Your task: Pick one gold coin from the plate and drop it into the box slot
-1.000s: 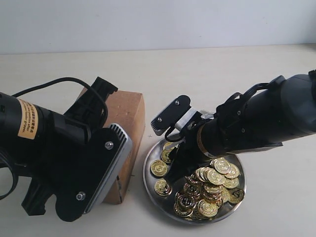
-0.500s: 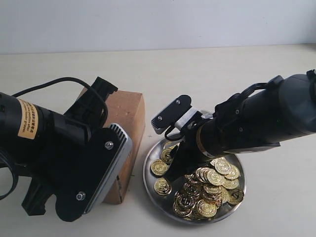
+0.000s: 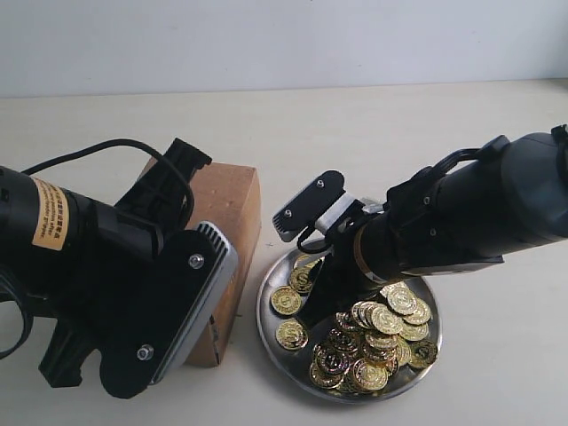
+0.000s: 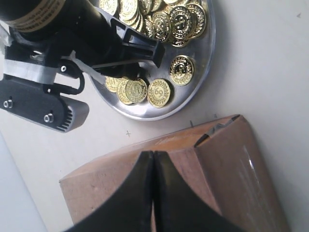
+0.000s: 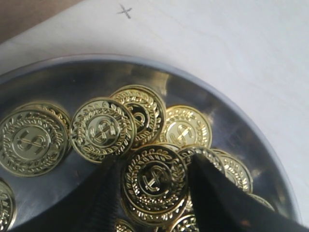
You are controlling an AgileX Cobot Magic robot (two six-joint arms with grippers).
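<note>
The silver plate (image 3: pixel 266 319) holds a pile of gold coins (image 3: pixel 377 324). My right gripper (image 3: pixel 324 297) reaches down into the plate. In the right wrist view its fingers (image 5: pixel 108 193) press both edges of one gold coin (image 5: pixel 154 181), so the right gripper (image 5: pixel 154 163) is shut on it, just above other coins. The brown cardboard box (image 3: pixel 232 213) stands left of the plate. My left gripper (image 4: pixel 153 154) hovers shut and empty over the box (image 4: pixel 231 169). A short dark ragged slit, the box slot (image 4: pixel 208 137), shows on the box.
The left arm's body (image 3: pixel 133 284) hides most of the box in the exterior view. The plate (image 4: pixel 203 72) lies close beside the box with a narrow strip of pale table (image 4: pixel 159 123) between them. A small pen cross (image 5: pixel 124 10) marks the table.
The right gripper has shifted slightly within the plate, and a coin on the plate's left side shows more. The left arm has not moved.
</note>
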